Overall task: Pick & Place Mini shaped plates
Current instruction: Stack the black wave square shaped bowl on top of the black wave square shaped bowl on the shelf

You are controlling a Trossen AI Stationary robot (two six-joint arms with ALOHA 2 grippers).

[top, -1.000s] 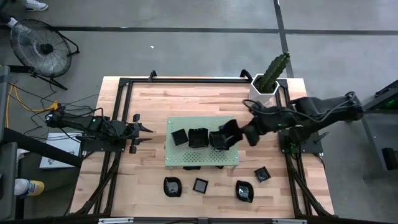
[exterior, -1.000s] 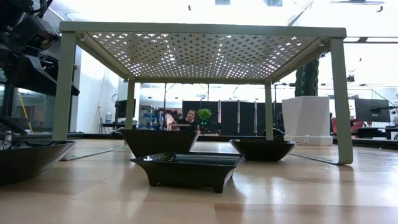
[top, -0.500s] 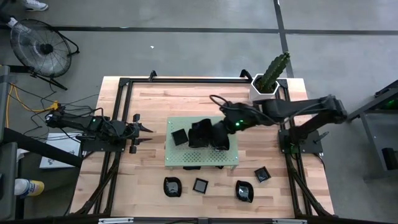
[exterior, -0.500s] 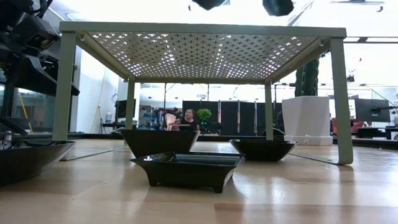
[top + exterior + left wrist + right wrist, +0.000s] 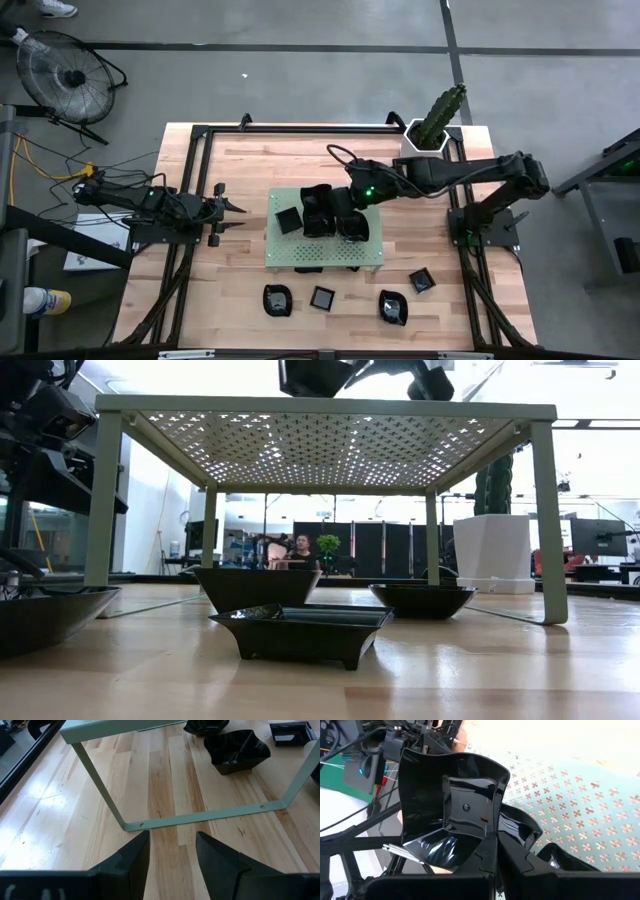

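the right hand (image 5: 492, 851) is clenched on the rim of a black mini plate (image 5: 451, 807), holding it tilted above the green perforated board (image 5: 325, 254), just over the other plates (image 5: 289, 220) already sitting there. the grip looks thin, on one edge only, so the glossy dish could swing or slip out as it comes down. it could also land on a neighbour and knock it along the board, or stack crookedly, since the spot underneath is crowded. more plates lie on the bench (image 5: 240, 170) in front of the board (image 5: 322, 297) and under it (image 5: 300, 630).

the left hand (image 5: 172, 852) waits released, low over the bench at the left end of the board, well apart from the work.

from above, the held plate shows to the left of the gripper, but the gap to the plates beneath cannot be judged. the low view cuts the hand and plate off at its top edge.
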